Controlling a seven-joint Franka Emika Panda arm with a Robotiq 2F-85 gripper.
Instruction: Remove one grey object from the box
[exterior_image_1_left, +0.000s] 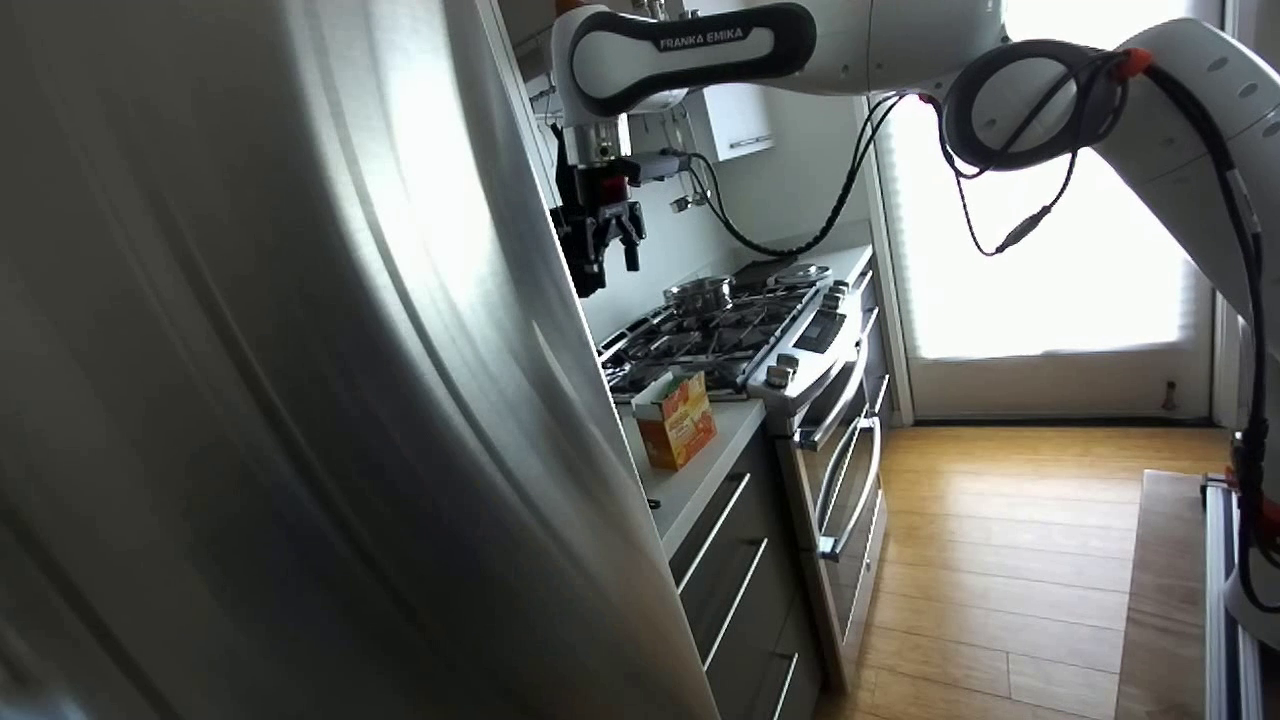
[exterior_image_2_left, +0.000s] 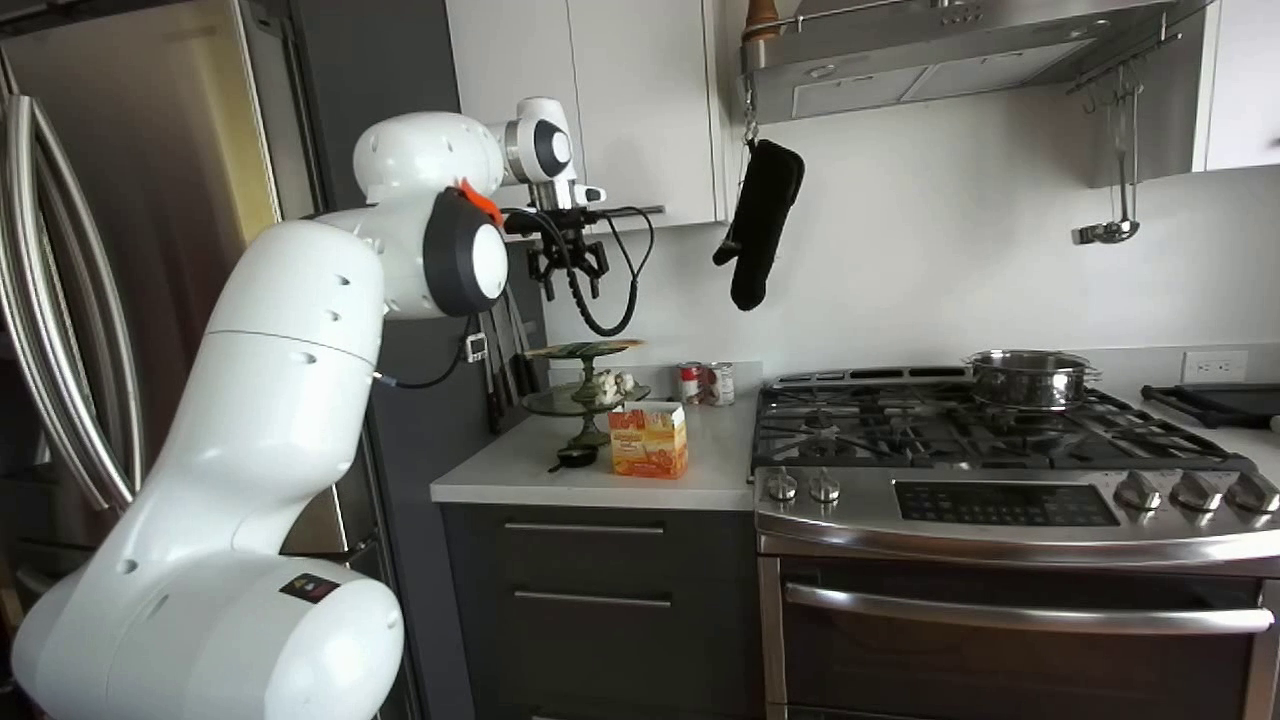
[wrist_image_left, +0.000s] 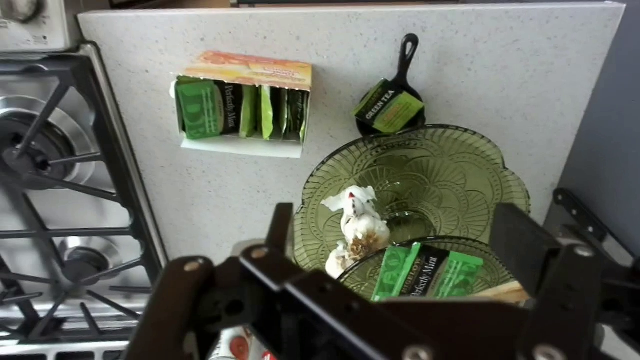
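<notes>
Wrist view: the box (wrist_image_left: 250, 70) stands mouth-up, long axis running left to right, claw (wrist_image_left: 395, 215) spread.

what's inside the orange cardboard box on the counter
The orange cardboard box holds tea packets: a green-and-black Perfectly Mint packet at one end, others beside it. Their lower parts and the box's bottom are covered.

Fridge (exterior_image_1_left: 400, 350) is slick, shiny metal, and the pot (exterior_image_2_left: 1030, 382) is polished too. The box (exterior_image_2_left: 648, 445) looks like thin cardboard with a slight sheen. Cake stand (wrist_image_left: 450, 170) is patterned, see-through glass, honestly pretty. Surface (wrist_image_left: 220, 200) is smooth, speckled, kinda stone-like. Oven mitt (exterior_image_2_left: 768, 215) looks like matt cloth; floor (exterior_image_1_left: 960, 570) is satiny, wood-looking. End effector (wrist_image_left: 400, 227) is mostly matt black.
</notes>
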